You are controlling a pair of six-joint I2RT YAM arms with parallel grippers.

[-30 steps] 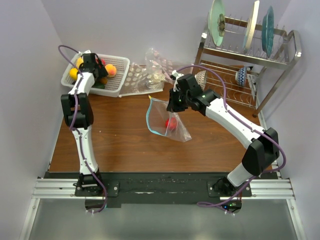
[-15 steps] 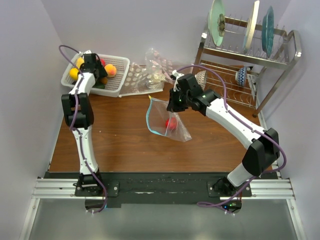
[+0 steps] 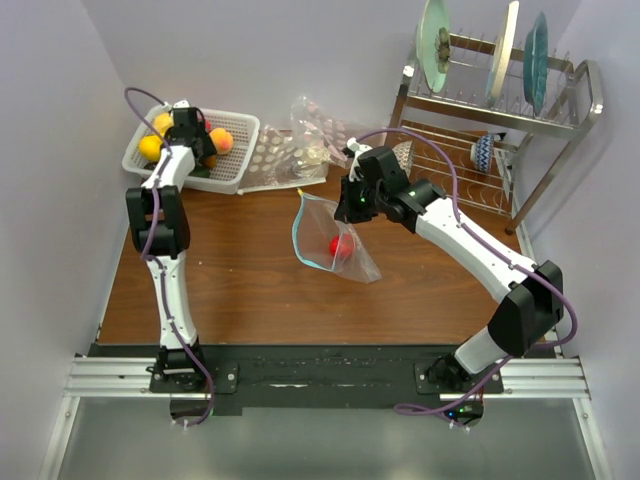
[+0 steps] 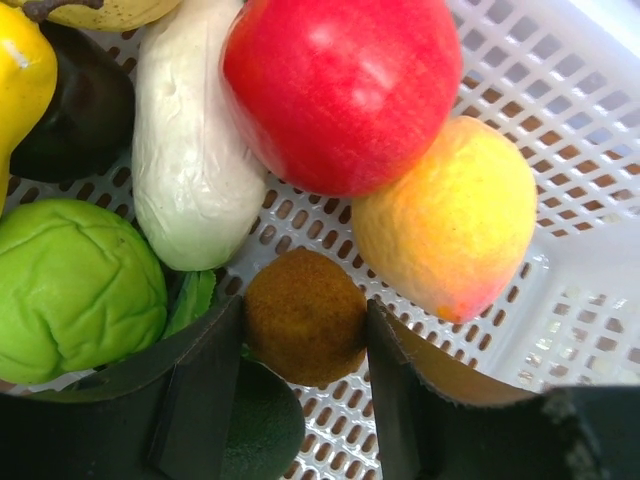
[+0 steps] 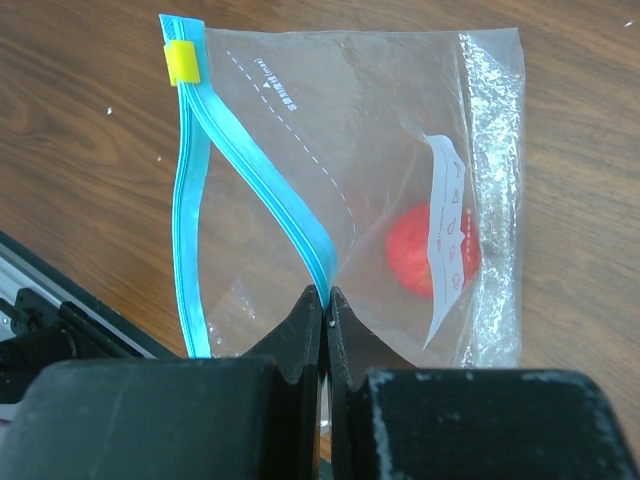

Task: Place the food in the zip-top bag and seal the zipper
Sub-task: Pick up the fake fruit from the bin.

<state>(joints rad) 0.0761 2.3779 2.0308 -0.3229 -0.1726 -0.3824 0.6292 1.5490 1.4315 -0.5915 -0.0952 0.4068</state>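
Bag (image 3: 335,240) sits on tabletop (image 3: 230,290), red fruit (image 5: 430,250) inside. Right tool (image 5: 327,300) pinches blue strip (image 5: 187,250), keeping mouth open for more food. Left tool (image 4: 303,310) in basket (image 4: 560,250), snug on brown fruit (image 4: 305,325), to carry over.

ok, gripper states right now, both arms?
Left gripper: closed on the brown fruit in the white basket.
Right gripper: closed, pinching one side of the zipper; zip-top bag mouth open.
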